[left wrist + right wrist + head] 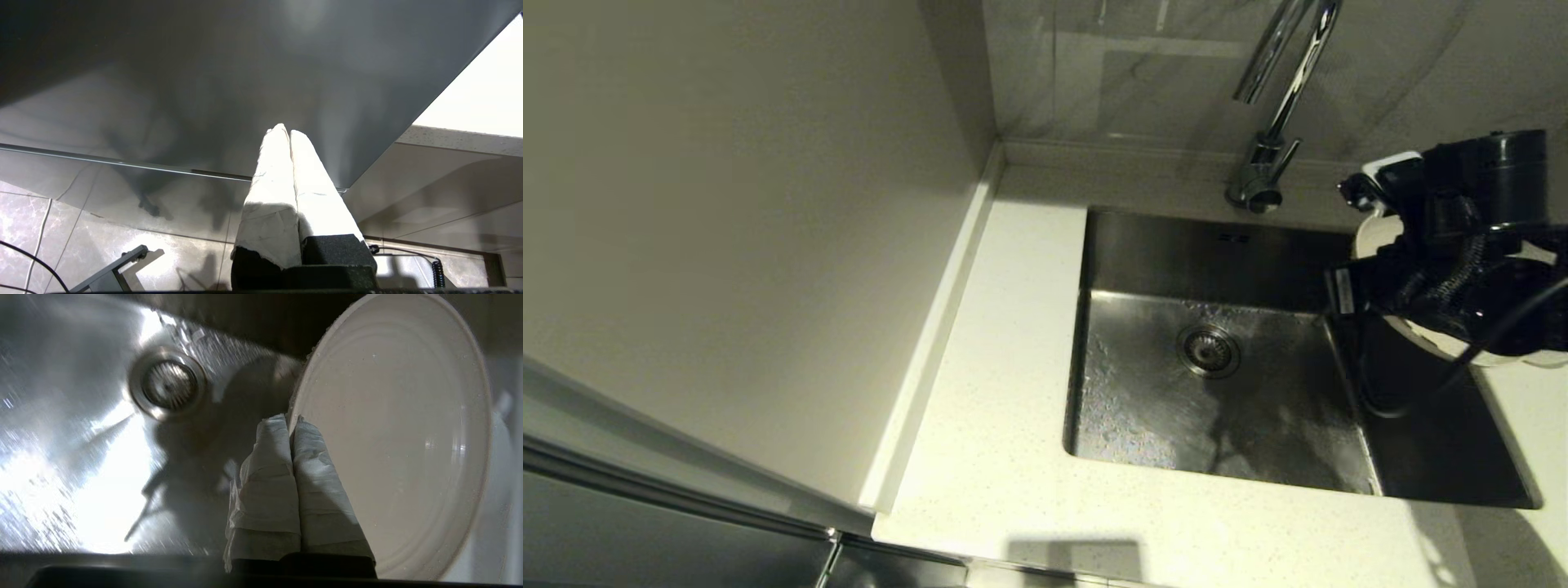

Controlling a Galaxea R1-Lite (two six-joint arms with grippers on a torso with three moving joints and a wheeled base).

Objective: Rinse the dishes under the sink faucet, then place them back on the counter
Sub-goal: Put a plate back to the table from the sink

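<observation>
Pale speckled stone, the counter [1005,392], is framing the sink [1143,408] at the centre of the head view, with the faucet [1270,122] rising at the upper centre; we are seeing no water running from it. We are finding the right gripper [291,420] at the right edge of that view, over the sink's right rim, its wrapped fingers [269,473] pinched tight on the rim of the plate [392,441]. Droplets are showing along the plate's edge and the basin floor around the drain strainer [1209,351] is glistening, so we are judging this plate rinsed and awaiting its return to the counter. We are seeing neither bowl nor spoon, so their state is remaining unconfirmed. The left gripper [289,132] is hanging parked above counter level, fingers pressed together, empty.
</observation>
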